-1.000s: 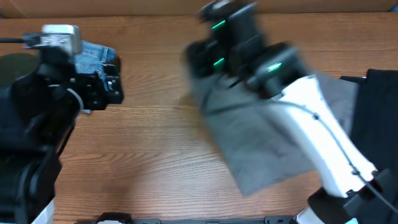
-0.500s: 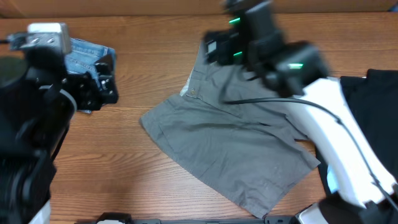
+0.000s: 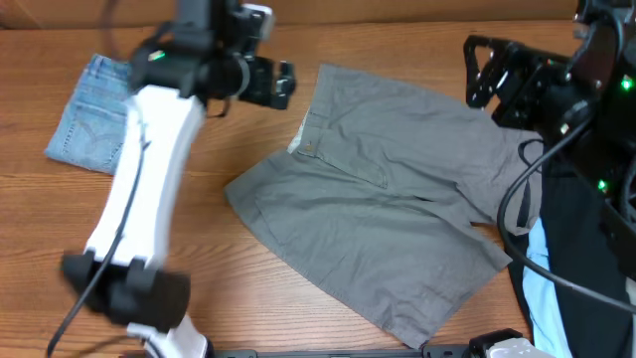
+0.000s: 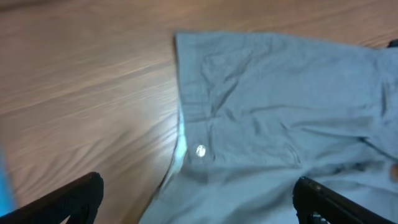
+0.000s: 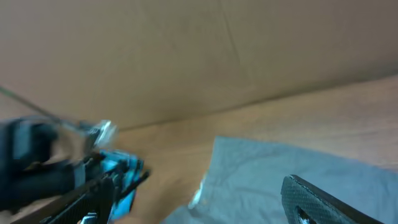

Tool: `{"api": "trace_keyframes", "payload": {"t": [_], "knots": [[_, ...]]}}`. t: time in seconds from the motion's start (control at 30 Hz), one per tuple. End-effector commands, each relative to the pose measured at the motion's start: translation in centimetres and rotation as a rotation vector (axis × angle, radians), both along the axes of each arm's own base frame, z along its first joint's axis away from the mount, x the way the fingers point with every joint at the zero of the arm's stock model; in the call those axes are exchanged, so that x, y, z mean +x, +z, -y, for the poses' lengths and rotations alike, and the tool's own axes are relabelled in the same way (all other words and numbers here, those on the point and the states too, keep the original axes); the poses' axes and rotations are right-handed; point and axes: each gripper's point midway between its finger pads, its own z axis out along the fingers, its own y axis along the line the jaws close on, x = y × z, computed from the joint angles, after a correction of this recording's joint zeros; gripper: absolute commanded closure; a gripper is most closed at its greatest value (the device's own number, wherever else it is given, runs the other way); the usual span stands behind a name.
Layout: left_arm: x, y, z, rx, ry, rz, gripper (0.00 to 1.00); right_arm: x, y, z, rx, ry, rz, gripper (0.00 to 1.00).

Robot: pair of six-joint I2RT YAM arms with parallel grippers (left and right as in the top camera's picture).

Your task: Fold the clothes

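Finds grey shorts (image 3: 388,209) spread mid-frame on the desk (image 3: 258,288), long axis upper left to lower right, waistband corner just right of the released, empty left end effector (image 3: 281,84), right end effector (image 3: 480,72) likewise released near the upper-right edge.

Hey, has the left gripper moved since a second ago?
Yes. In the overhead view the left gripper has swung right and toward the far edge of the wooden table, from the light-blue denim shorts to the waistband of the grey cotton shorts.
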Motion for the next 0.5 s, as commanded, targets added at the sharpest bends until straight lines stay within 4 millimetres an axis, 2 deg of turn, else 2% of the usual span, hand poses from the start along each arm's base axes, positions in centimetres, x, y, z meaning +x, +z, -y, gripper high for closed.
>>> {"api": "trace_keyframes", "payload": {"t": [0.0,0.13,0.17,0.2,0.27,0.37,0.47], "knots": [[2.1,-4.0,2.4,-0.038,-0.064,-0.040,0.00,0.2,-1.4,-0.1,-0.005,0.005,-0.058,0.11],[5.3,-8.4,4.3,-0.089,-0.091,-0.041,0.00,0.3,-2.5,-0.1,-0.017,0.004,-0.104,0.11],[6.2,-9.5,4.5,-0.094,-0.093,-0.030,0.04,0.3,-2.7,-0.1,-0.018,0.005,-0.111,0.11],[7.6,-11.0,4.9,-0.098,-0.094,-0.011,0.15,0.3,-3.0,-0.1,-0.021,0.004,-0.123,0.11],[8.9,-13.1,5.2,-0.109,-0.080,-0.005,0.25,0.2,-3.3,-0.1,-0.025,0.004,-0.136,0.11],[9.8,-16.3,5.6,-0.116,-0.078,-0.022,0.29,0.0,-3.6,-0.1,-0.029,0.004,-0.152,0.11],[10.0,-18.2,6.4,-0.154,-0.107,-0.040,0.30,-0.2,-4.0,0.0,-0.034,0.004,-0.171,0.12]]}}
